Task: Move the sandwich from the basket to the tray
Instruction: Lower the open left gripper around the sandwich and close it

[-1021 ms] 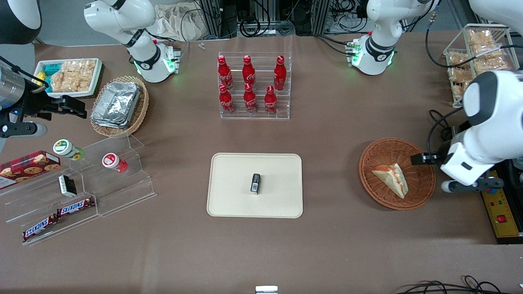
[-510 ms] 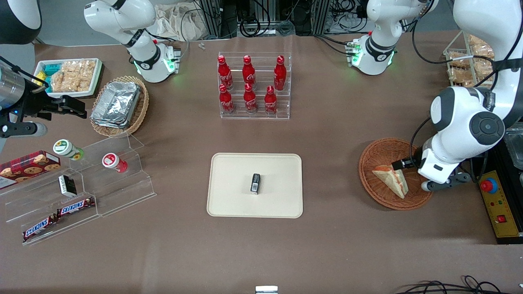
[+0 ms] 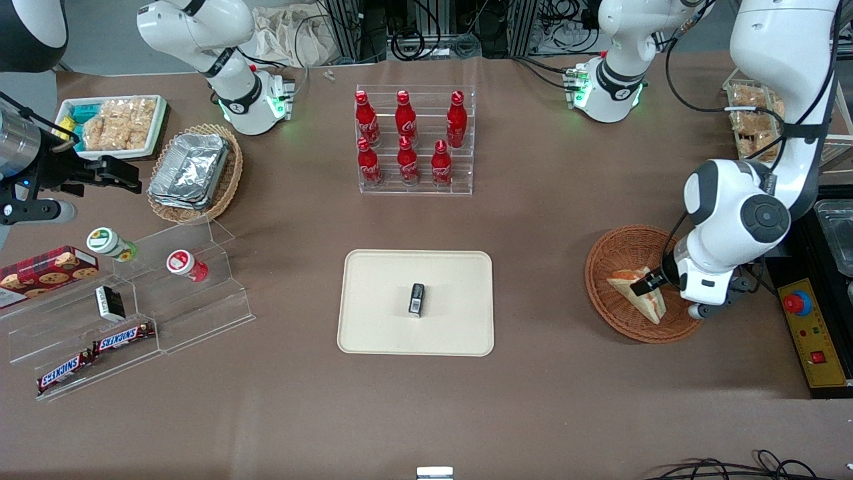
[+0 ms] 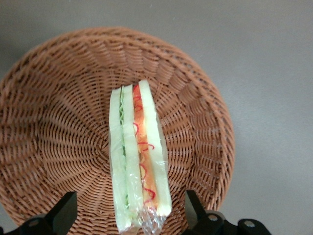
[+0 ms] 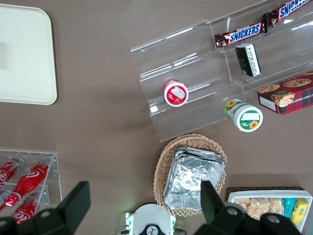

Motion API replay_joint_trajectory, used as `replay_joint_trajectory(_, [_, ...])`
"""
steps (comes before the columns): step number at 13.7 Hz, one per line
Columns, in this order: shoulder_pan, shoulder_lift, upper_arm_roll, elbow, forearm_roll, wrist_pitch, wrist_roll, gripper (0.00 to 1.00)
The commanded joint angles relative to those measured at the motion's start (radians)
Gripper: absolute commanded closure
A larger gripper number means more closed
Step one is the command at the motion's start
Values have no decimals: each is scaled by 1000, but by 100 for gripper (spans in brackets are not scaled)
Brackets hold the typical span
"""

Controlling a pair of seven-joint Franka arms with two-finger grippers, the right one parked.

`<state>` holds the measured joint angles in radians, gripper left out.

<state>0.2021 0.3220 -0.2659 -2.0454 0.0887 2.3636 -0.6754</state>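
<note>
Sandwich (image 3: 638, 293) lies in reddish-brown wicker basket (image 3: 616, 253), toward working arm's end of table (image 3: 566, 407). Wrapped in clear film; cut edge up in wrist view (image 4: 138, 156), red-orange + green filling between pale bread.

Gripper (image 3: 645, 285) hangs well above sandwich and basket rim (image 4: 58, 54). Jaws spread wide, 1 finger (image 4: 63, 211) each side of wedge, w/ gaps both sides; nothing gripped. Contact w/ sandwich: none seen.

Cream tray (image 3: 373, 327) sits mid-table, well apart from basket, toward parked arm. 1 small dark box (image 3: 416, 298) on it, near center.

Other items:
- Clear rack w/ 6 red bottles (image 3: 406, 137), farther from front cam than tray.
- Tan basket w/ foil trays (image 3: 193, 170), parked arm's end.
- Clear stepped stand (image 3: 200, 313) w/ 2 Snickers bars (image 3: 93, 353), 2 small tubs, cookie box (image 3: 46, 270).
</note>
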Motion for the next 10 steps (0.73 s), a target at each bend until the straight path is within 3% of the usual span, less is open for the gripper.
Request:
replay_joint_trajectory(1, [11,8,-6,-29,-1,45,-41,1])
replay_joint_trajectory(4, [11,26,-3,-58,2,92,-41,2])
replay_joint_trajectory(5, [11,40,2,-58,6,106,-39,8])
replay_joint_trajectory(8, [10,31,2,-53,13,100,-35,55])
replay_joint_trajectory(9, [10,31,1,-44,13,83,-35,68])
replay_joint_trajectory(10, [10,31,1,-33,13,50,-33,74])
